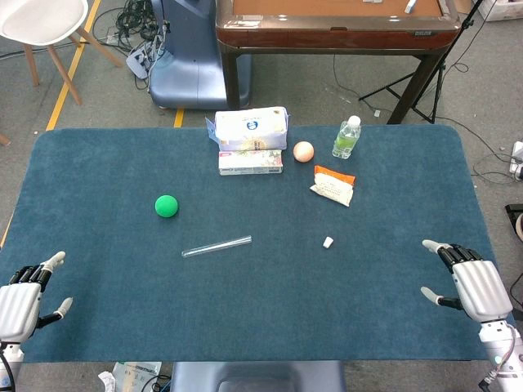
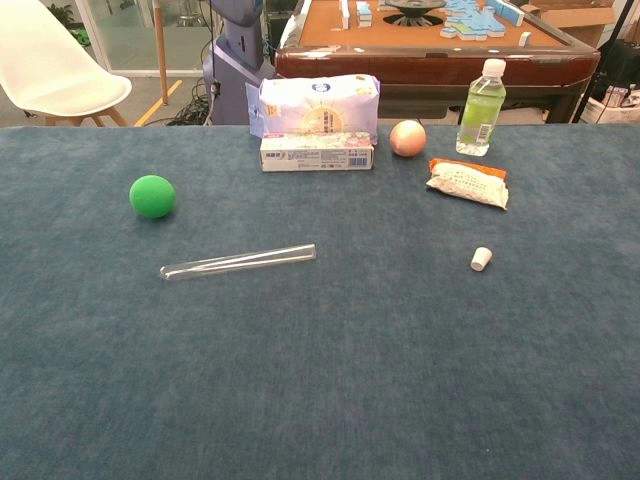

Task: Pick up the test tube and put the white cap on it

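Near the middle of the blue table [image 1: 98,327], somewhat toward the near edge: the glass test tube [image 1: 216,246], flat on the cloth, long axis roughly parallel to the near edge, its right end angled slightly toward the far edge. Off to its right, well apart: the small white cap [image 1: 328,242], alone on the cloth. At the near left corner, the left hand [image 1: 24,304], fingers apart, nothing held. At the near right corner, the right hand [image 1: 470,284], fingers likewise spread and empty. Neither hand caught by the chest view. Tube lay inward and toward the far edge from the left hand, closer to it than to the right; cap closer to the right hand. Judged as not yet begun: tube untouched, cap off. Probably a reach by the left hand across the tube's length, the right hand left for the cap.
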{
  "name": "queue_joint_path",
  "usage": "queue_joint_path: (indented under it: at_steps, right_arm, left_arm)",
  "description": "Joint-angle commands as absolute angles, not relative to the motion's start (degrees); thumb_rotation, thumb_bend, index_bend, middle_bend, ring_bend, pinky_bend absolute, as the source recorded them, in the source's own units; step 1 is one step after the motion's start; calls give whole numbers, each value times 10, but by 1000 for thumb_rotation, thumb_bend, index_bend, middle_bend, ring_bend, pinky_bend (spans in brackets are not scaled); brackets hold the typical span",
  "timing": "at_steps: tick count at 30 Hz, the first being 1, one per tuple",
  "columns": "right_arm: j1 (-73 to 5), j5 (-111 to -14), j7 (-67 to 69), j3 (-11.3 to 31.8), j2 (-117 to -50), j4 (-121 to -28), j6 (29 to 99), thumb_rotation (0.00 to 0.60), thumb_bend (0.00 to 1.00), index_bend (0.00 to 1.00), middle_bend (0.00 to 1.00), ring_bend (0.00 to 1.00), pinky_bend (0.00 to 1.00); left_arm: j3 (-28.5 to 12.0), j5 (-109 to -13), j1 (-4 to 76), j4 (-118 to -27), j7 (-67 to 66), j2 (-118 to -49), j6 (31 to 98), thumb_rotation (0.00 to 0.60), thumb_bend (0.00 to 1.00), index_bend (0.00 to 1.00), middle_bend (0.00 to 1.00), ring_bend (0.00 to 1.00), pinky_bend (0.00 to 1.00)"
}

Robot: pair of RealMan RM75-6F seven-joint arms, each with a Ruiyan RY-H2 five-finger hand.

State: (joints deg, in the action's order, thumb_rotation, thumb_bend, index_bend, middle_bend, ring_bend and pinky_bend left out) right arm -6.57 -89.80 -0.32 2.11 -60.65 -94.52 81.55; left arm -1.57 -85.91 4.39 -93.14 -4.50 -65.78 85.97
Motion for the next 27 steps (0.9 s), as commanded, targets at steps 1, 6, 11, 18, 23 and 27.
queue_joint_path:
  at_steps: [1, 6, 11, 18, 23, 27]
  right_arm:
    - [-67, -896, -5, 22, -606, -946, 813, 600, 116, 227, 321, 275, 352]
    - [-69, -892, -8, 21, -606, -949, 809, 600, 116, 227, 321, 275, 352]
    - [-71, -891, -8, 27, -603, -952, 816, 600, 115, 227, 321, 275, 352]
    - [-74, -861, -43, 50, -588, -974, 824, 600, 115, 228, 321, 275, 352]
    - [-75, -839, -54, 69, -568, -996, 834, 600, 116, 228, 321, 275, 352]
    - [-73, -824, -68, 76, -553, -1012, 837, 600, 116, 227, 321, 275, 352]
  left_arm:
    - [-16, -859, 45, -931, -45, -659, 857, 600, 240, 145, 247, 256, 200]
    - [-13, -862, 48, -930, -42, -662, 850, 600, 239, 145, 247, 258, 201]
    - [-19, -869, 58, -930, -37, -661, 847, 600, 240, 148, 247, 259, 201]
    - [-39, -888, 107, -932, -33, -671, 805, 600, 240, 212, 320, 299, 221]
    - [-62, -896, 162, -934, -39, -682, 756, 600, 240, 247, 406, 360, 285]
    - [-74, -887, 208, -943, -56, -691, 698, 600, 240, 307, 620, 540, 373]
